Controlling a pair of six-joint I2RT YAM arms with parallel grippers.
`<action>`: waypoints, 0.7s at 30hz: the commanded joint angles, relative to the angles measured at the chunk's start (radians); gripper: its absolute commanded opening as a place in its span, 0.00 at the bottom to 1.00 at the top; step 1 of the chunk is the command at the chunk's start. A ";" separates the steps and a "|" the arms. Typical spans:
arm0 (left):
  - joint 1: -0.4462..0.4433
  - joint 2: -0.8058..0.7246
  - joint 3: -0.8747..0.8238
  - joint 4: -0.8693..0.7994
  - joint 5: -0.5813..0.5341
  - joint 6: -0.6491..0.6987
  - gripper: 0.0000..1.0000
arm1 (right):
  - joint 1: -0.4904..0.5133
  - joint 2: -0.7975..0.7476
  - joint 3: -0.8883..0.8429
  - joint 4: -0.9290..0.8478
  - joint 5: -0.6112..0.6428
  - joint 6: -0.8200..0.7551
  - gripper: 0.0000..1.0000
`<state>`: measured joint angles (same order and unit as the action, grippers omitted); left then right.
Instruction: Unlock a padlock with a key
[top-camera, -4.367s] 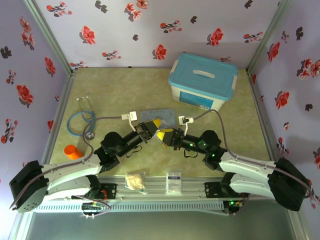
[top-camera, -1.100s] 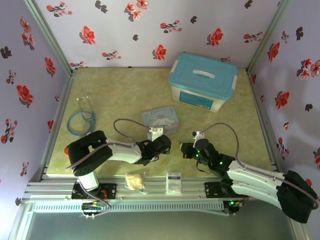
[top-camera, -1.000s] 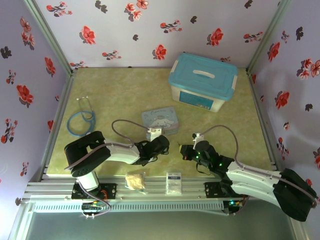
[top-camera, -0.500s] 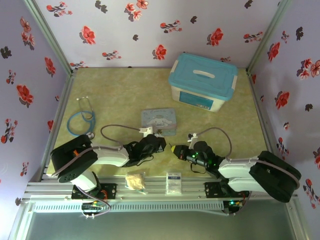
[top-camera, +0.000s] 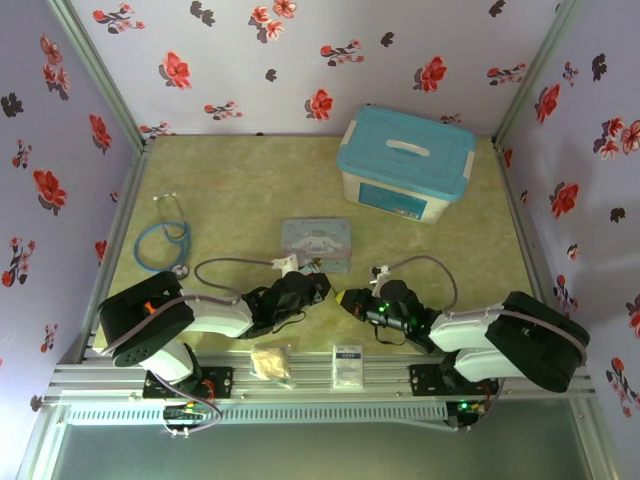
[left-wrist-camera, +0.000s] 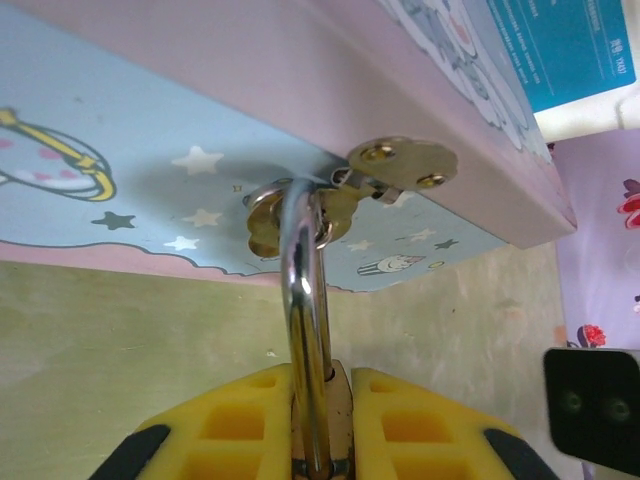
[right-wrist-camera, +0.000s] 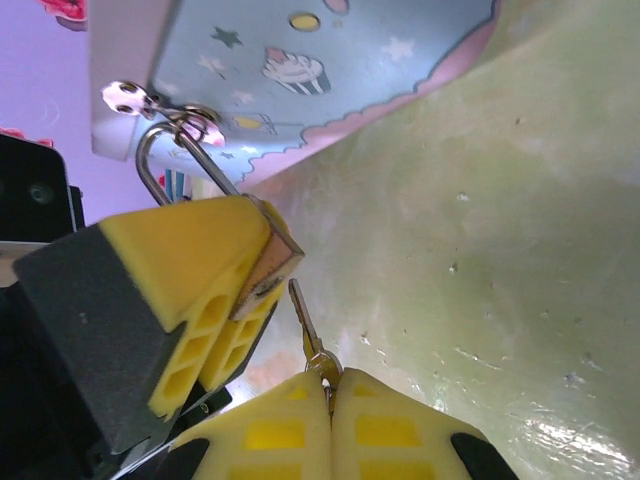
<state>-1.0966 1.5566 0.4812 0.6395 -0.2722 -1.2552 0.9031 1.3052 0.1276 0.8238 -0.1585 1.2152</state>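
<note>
1. the padlock (left-wrist-camera: 304, 300) body is mostly hidden between the left claw's (left-wrist-camera: 320, 425) yellow pads (left-wrist-camera: 235, 425). its shackle runs up through the brass hasp (left-wrist-camera: 402, 163) on the tin (left-wrist-camera: 150, 130).
2. the left claw is clamped on the padlock. the right claw (right-wrist-camera: 330, 400) is closed on the key (right-wrist-camera: 302, 318), whose head is buried between its pads.
3. the key tip is just beside the padlock's lower face; i cannot tell whether it is in the keyhole.
4. from above, padlock and key are too small to make out. both claws meet near the near edge of the bench (top-camera: 240, 190), about mid-width, just in front of the tin.
5. the bench is bare toward the far left corner. a box (top-camera: 405, 160) fills the far right corner and a stethoscope (top-camera: 160, 243) lies by the left edge.
6. the bench top is mottled pale green. the walls (top-camera: 300, 60) are lilac with red flowers.
</note>
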 joint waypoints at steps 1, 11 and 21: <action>0.009 -0.025 0.014 0.087 0.011 -0.004 0.03 | -0.009 0.026 0.019 0.135 -0.040 0.055 0.00; 0.014 -0.051 0.002 0.093 0.007 -0.017 0.01 | -0.020 0.025 0.062 0.057 -0.081 0.022 0.00; 0.011 -0.055 0.005 0.136 0.057 -0.041 0.00 | -0.060 0.093 0.045 0.211 -0.077 0.025 0.00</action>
<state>-1.0779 1.5356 0.4812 0.6765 -0.2630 -1.2819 0.8619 1.3991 0.1612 0.9478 -0.2375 1.2419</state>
